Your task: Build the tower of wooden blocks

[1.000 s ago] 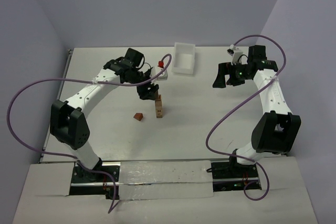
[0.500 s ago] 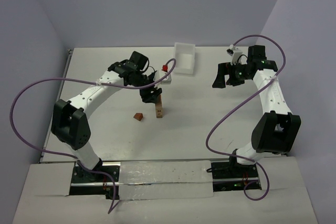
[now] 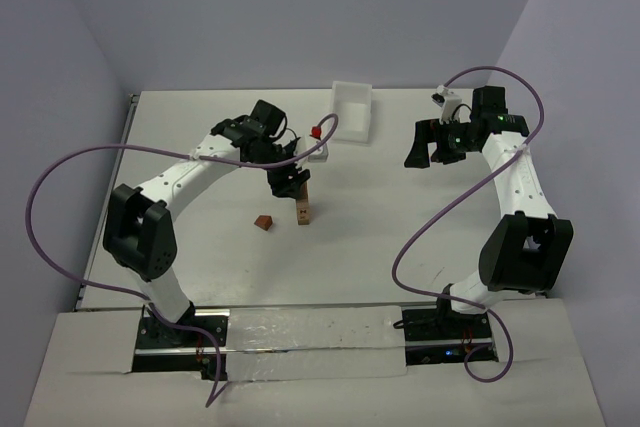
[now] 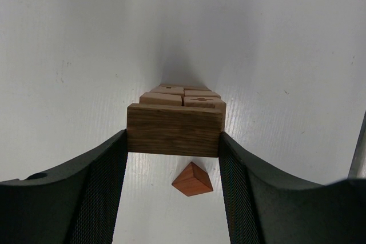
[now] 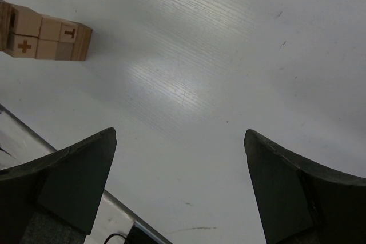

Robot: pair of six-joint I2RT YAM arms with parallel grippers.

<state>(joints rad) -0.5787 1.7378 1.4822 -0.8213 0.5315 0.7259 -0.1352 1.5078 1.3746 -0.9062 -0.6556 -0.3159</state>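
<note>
The wood block tower (image 3: 303, 207) stands as a narrow tan column in the middle of the table. My left gripper (image 3: 289, 179) is right above its top, shut on a dark brown rectangular block (image 4: 174, 131). In the left wrist view my gripper (image 4: 173, 144) holds that block level just over the tower's top blocks (image 4: 184, 96); I cannot tell whether they touch. A reddish-brown wedge block (image 3: 263, 221) lies on the table left of the tower, and it shows in the left wrist view (image 4: 193, 179). My right gripper (image 3: 424, 150) is open and empty at the far right (image 5: 180, 135), and its view shows the tower (image 5: 47, 38).
A white rectangular tray (image 3: 350, 112) stands at the back centre. A small white box with a red piece (image 3: 316, 133) sits just behind the left gripper. Purple cables loop off both arms.
My left gripper has moved a little down with the dark block, towards the tower's top. The right arm has not moved.
</note>
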